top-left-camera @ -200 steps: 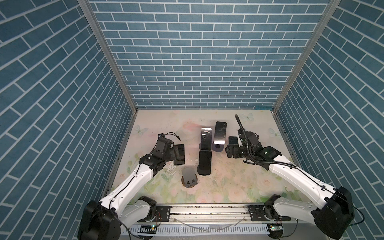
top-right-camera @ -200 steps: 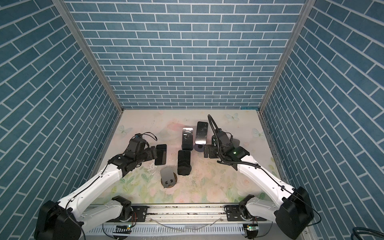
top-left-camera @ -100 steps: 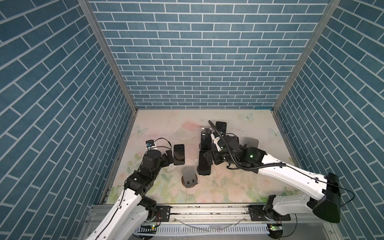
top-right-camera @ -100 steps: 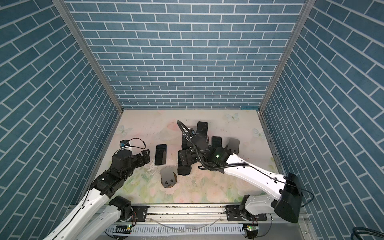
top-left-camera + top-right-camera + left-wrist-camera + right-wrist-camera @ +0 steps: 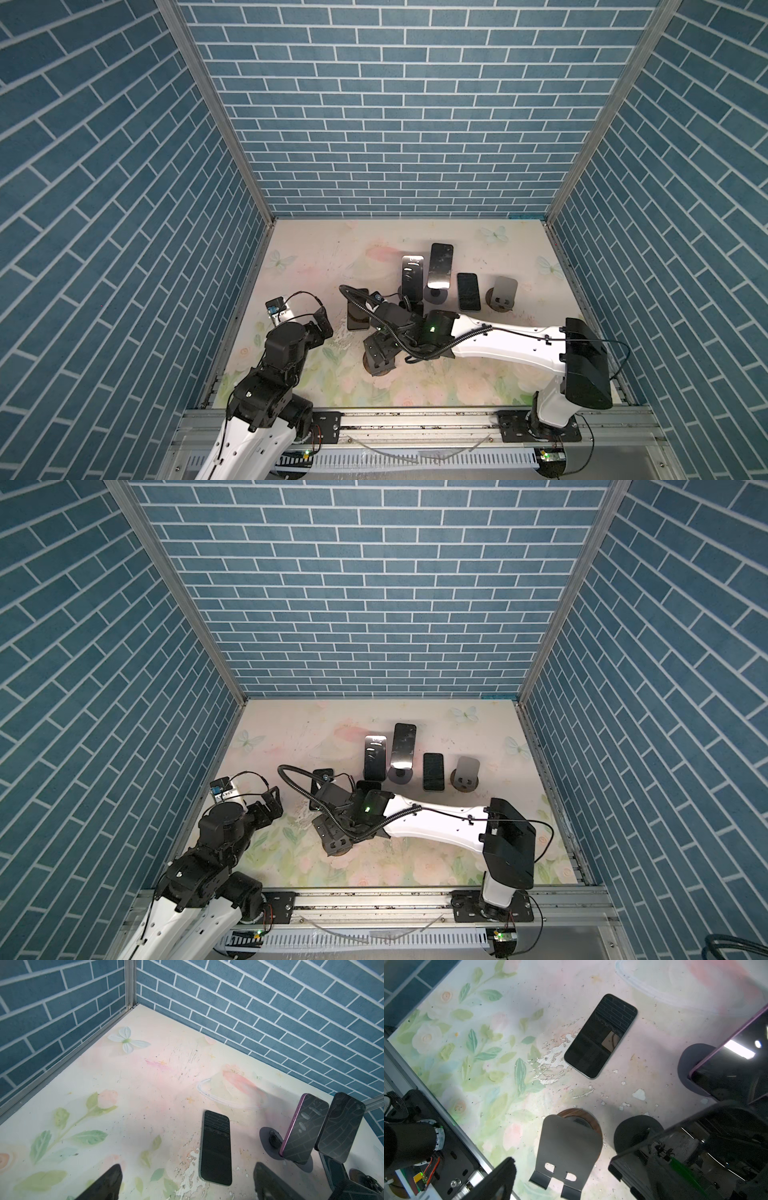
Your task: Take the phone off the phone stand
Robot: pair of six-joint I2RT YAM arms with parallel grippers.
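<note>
Three dark phones lean on phone stands: a purple-edged phone (image 5: 412, 276) (image 5: 303, 1126), a black phone (image 5: 439, 266) (image 5: 340, 1126) beside it, and a phone (image 5: 706, 1142) close beside my right gripper, mostly hidden under that arm in both top views. My right gripper (image 5: 380, 353) (image 5: 332, 833) (image 5: 571, 1184) is open and hangs over an empty black stand (image 5: 569, 1147), holding nothing. My left gripper (image 5: 324, 328) (image 5: 187, 1186) is open at the front left. A phone (image 5: 357, 309) (image 5: 216, 1147) (image 5: 601, 1036) lies flat just beyond its fingertips (image 5: 104, 1184).
Another phone (image 5: 468, 291) lies flat to the right, next to a second empty stand (image 5: 503, 293). Brick-patterned walls close in the floral table (image 5: 316, 249) on three sides. A metal rail (image 5: 415, 419) runs along the front edge.
My left gripper opened and drew back to the front left, leaving a phone flat on the table. My right arm swung across from the right-hand phones to the empty stand in the middle.
</note>
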